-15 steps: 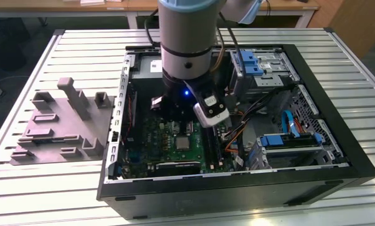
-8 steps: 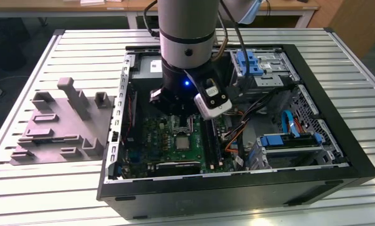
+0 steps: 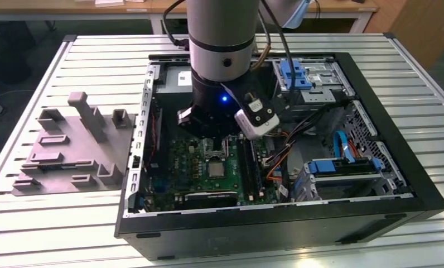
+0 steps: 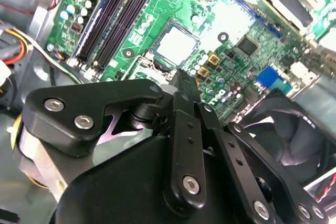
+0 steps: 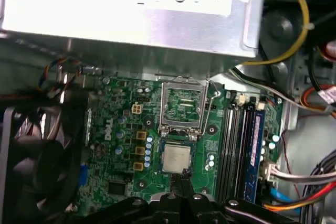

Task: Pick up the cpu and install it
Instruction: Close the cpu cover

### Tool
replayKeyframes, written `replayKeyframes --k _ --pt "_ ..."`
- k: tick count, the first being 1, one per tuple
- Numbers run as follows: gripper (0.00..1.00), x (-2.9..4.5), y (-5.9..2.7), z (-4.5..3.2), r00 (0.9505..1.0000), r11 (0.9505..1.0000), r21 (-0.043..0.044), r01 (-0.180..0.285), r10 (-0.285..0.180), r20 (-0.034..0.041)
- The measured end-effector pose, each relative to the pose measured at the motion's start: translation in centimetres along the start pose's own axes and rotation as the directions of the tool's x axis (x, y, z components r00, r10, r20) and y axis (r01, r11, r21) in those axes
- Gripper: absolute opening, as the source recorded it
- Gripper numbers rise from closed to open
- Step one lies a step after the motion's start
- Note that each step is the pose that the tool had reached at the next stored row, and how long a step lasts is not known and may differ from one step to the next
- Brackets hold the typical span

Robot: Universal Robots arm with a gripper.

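Handling first: cpu (image 5: 176, 158) looks like a featherweight, thin and rigid, with a smooth metal lid that would be slippery to pinch from above – I'd guess the only sane grab is by two opposite edges, gently, since the underside contacts are easy to wreck. Looks-wise it's a small flat square, silvery-beige top with a paler rim. It's lying flat in the socket area on the green motherboard (image 5: 118, 145), just below the flipped-open metal retention frame (image 5: 182, 104) in the first wrist view, with the RAM slots (image 5: 234, 145) off to one side. Gripper (image 5: 182, 178) hangs right by the chip's near edge – fingers pressed together into one narrow tip, holding nothing
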State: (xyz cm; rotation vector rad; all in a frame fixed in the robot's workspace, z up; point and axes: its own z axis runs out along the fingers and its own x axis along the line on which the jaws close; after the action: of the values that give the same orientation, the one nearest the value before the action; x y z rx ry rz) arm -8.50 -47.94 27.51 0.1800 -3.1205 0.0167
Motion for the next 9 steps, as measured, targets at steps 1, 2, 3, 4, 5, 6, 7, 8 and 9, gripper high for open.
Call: replayKeyframes --k 1,2,3,4,5,6,7,8,9 --pt "0.11 0.0 0.0 0.01 0.9998 0.9998 0.0003 0.018 -0.018 0.0001" --pt "0.11 0.0 0.0 0.02 0.9994 0.9994 0.0006 0.036 -0.036 0.0003" --pt "0.11 0.0 0.0 0.03 0.9985 0.9985 0.0009 0.054 -0.054 0.0005" --pt "0.11 0.0 0.0 0.04 0.9974 0.9974 0.0012 0.072 -0.072 0.0007" --pt "0.11 0.0 0.0 0.05 0.996 0.996 0.0015 0.09 -0.09 0.0008" --pt "0.11 0.0 0.0 0.06 0.9941 0.9941 0.0018 0.109 -0.109 0.001" --pt "0.11 0.0 0.0 0.07 0.992 0.992 0.0021 0.127 -0.127 0.0011" --pt "0.11 0.0 0.0 0.08 0.9895 0.9895 0.0024 0.144 -0.144 0.0012" --pt "0.11 0.0 0.0 0.1 0.9868 0.9868 0.0027 0.162 -0.162 0.0014"
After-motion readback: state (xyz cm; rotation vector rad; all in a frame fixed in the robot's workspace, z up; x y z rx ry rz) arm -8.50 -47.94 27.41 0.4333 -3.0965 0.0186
